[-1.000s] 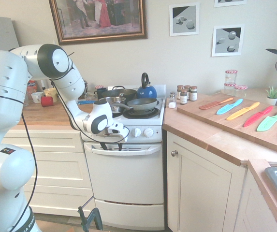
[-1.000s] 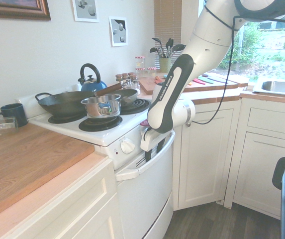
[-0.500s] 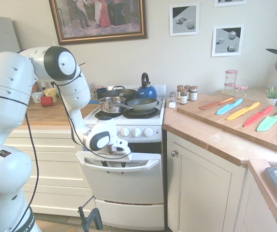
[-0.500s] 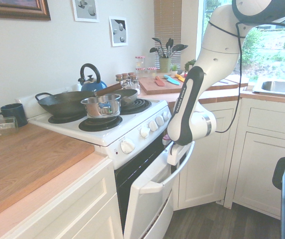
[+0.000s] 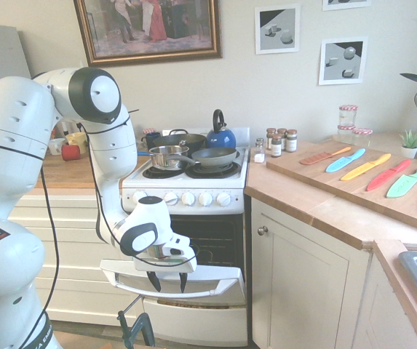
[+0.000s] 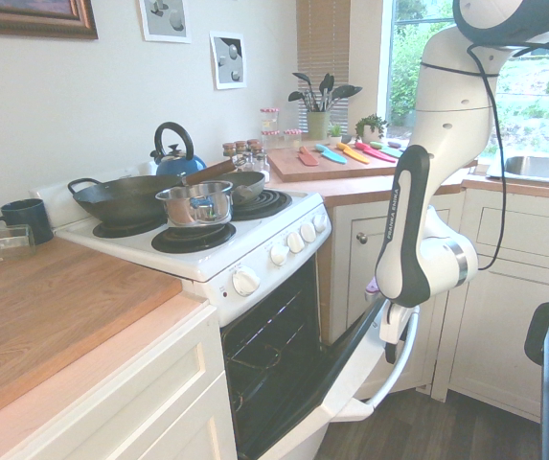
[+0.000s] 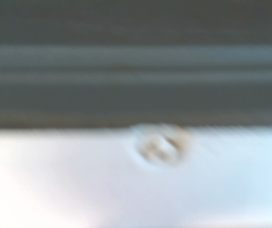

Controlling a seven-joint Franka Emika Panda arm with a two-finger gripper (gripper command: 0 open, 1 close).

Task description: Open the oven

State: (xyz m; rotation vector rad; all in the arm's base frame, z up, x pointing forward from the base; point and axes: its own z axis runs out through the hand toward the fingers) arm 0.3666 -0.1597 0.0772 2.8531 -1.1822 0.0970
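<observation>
Wooden tabletop (image 5: 317,207) right of oven (image 5: 193,196): spice jars (image 5: 281,142) at back nr oven, cutting board (image 5: 354,182) w/ coloured knives (image 5: 368,167) further right. Oven hob carries wok (image 6: 125,196), steel pot (image 6: 195,203), pan (image 5: 212,155), blue kettle (image 5: 220,134). Tabletop left of oven: dark mug (image 6: 27,218).

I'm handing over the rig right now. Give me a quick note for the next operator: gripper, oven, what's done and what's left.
Gripper: at the oven's door handle, fingers pointing down around the bar; I cannot tell whether they clamp it.
Oven: door swung most of the way down, cavity and racks exposed. Pans and kettle sit on the hob.
Done: door unlatched and mostly open.
Left: lower the door fully if needed, then let go and back away.
</observation>
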